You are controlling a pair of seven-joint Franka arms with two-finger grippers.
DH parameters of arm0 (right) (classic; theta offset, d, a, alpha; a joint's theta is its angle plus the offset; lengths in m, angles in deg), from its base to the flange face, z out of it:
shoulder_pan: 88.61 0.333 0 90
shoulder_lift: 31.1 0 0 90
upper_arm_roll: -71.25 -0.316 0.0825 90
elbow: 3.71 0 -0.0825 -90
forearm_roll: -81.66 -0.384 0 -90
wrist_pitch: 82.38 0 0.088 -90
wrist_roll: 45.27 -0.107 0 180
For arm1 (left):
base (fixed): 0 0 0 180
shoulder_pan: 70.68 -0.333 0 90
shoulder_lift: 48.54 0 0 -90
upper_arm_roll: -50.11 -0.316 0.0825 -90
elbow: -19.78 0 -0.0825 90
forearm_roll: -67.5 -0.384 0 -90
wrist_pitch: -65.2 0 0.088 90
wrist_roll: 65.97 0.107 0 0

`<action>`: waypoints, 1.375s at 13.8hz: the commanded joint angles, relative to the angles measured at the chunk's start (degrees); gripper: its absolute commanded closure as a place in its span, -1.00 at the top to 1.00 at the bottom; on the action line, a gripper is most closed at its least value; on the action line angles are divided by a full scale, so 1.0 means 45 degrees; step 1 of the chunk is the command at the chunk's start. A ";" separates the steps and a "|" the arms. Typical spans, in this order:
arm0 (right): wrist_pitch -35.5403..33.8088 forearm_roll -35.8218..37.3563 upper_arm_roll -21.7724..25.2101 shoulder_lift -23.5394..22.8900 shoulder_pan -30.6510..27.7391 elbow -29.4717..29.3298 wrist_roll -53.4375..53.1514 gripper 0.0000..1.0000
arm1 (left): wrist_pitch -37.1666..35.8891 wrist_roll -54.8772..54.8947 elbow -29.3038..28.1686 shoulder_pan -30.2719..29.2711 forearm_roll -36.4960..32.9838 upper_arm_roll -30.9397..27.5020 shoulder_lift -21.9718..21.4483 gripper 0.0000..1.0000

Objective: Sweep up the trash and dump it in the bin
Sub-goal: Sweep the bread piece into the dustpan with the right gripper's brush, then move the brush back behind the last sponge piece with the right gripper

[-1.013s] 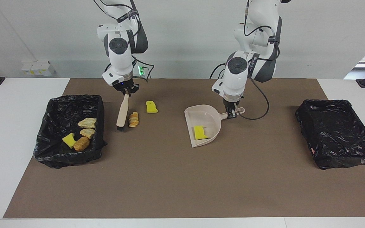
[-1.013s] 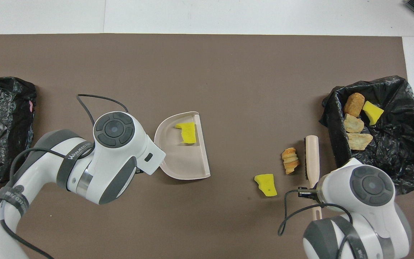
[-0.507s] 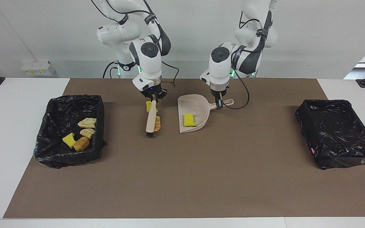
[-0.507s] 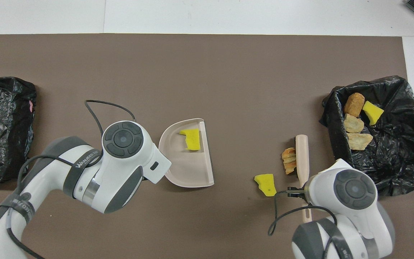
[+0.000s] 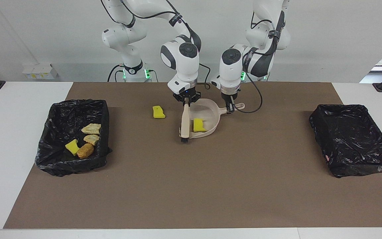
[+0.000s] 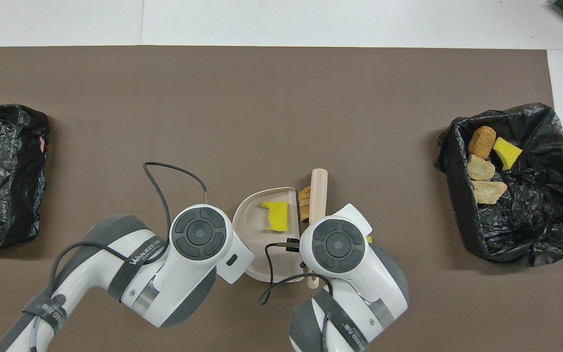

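While the right gripper (image 5: pixel 186 99) pinches the brush (image 5: pixel 184 124) at the dustpan's (image 5: pixel 207 108) open edge, the left gripper (image 5: pixel 230 109) clamps its handle; one yellow scrap (image 5: pixel 198 125) lies inside, another (image 5: pixel 158 112) sits toward the filled bin (image 5: pixel 55 132). From overhead, a bread lump (image 6: pixel 304 203) is wedged between brush (image 6: pixel 317 193) and dustpan lip (image 6: pixel 295 215): press bristles low, keep the lip flat.

Right gripper (image 5: pixel 186 100) clamped on brush (image 5: pixel 185 123) at dustpan (image 5: pixel 207 111) mouth, left gripper (image 5: pixel 229 108) gripped dustpan handle, sponge (image 5: pixel 198 125) inside.
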 commanded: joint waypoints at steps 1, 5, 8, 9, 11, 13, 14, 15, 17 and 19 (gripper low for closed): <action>-0.1272 -0.0511 -0.0094 0.0629 -0.0041 -0.0247 0.1340 -1.00 | 0.0558 -0.0163 -0.0553 -0.0332 -0.0214 -0.0037 -0.0414 -1.00; -0.3967 -0.0966 0.0179 0.1997 -0.1637 -0.0386 0.3469 -1.00 | 0.0870 -0.0144 -0.0573 -0.0605 -0.0214 -0.0037 -0.0336 -1.00; -0.4071 -0.0341 0.0199 0.2680 -0.2695 0.0860 0.2563 -1.00 | 0.0793 -0.0086 -0.0611 -0.0645 -0.0214 -0.0037 -0.0336 -1.00; -0.4071 -0.0300 0.0180 0.2992 -0.2930 0.1387 0.1608 -1.00 | 0.0831 -0.0085 -0.0612 -0.0490 -0.0214 -0.0037 -0.0220 -1.00; -0.4032 -0.0300 0.0160 0.4044 -0.2932 0.2752 0.0801 -1.00 | 0.0812 -0.0124 -0.0651 -0.0372 -0.0233 -0.0037 -0.0199 -1.00; -0.2965 -0.0319 0.0160 0.5371 -0.2951 0.4684 0.0543 -1.00 | 0.0715 -0.0163 -0.0651 -0.0235 -0.0252 -0.0056 -0.0219 -1.00; -0.2629 -0.0320 0.0160 0.5571 -0.3010 0.5119 0.0698 -1.00 | 0.0695 -0.0163 -0.0651 -0.0235 -0.0253 -0.0057 -0.0219 -1.00; -0.2297 -0.0320 0.0141 0.5419 -0.2952 0.5200 0.0622 -1.00 | 0.0695 -0.0163 -0.0670 -0.0235 -0.0253 -0.0037 -0.0238 -1.00; -0.1166 -0.0378 0.0121 0.4620 -0.2679 0.5143 0.0601 -1.00 | 0.0617 -0.0164 -0.0709 -0.0157 -0.0272 -0.0037 -0.0277 -1.00; -0.0188 -0.0573 0.0121 0.3955 -0.2659 0.4638 0.1127 -1.00 | 0.0500 -0.0163 -0.0884 0.0057 -0.0641 -0.0037 -0.0413 -1.00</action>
